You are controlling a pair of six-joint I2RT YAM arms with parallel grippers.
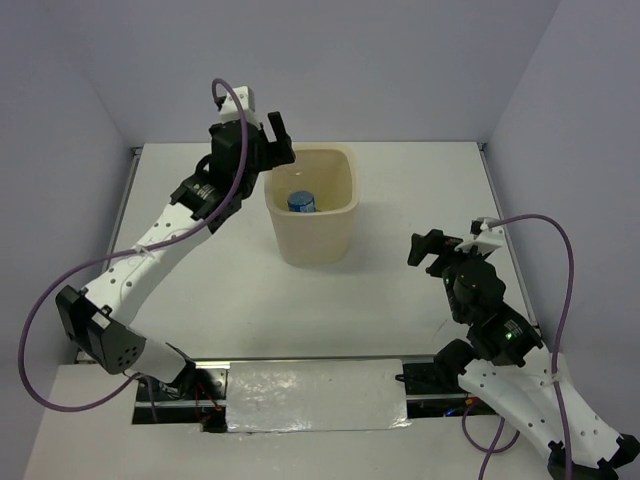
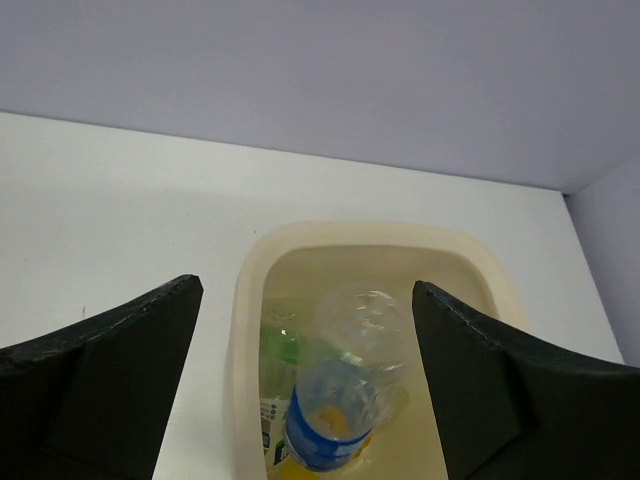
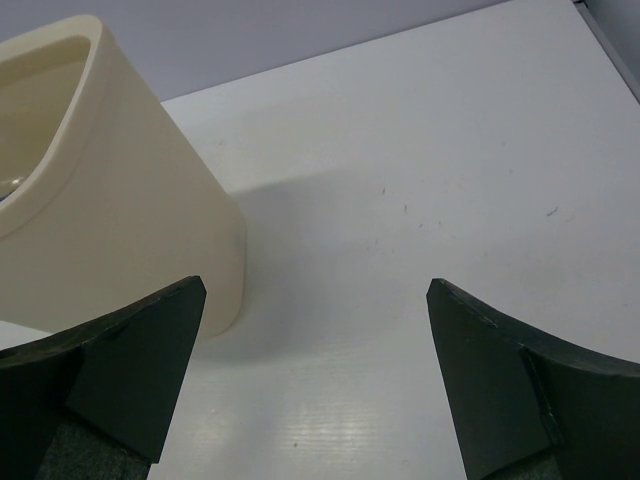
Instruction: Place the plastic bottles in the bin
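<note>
The left pincer (image 1: 268,145) hangs wide and empty over the far-left rim of the bin (image 1: 318,240). The bottles (image 2: 335,400) lie straight below it, inside. The right pincer (image 1: 432,250), equally wide and empty, sits well off to the bin's right.

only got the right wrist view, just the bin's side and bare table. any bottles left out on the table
Observer: None that the top view shows; the table around the bin holds no bottle.
Operator: so what's inside
Observer: The left wrist view shows a clear bottle with a blue label on top, a green bottle beside it.
Operator: where's the left gripper
Observer: The left gripper is open and empty, near the bin's far left corner.
</note>
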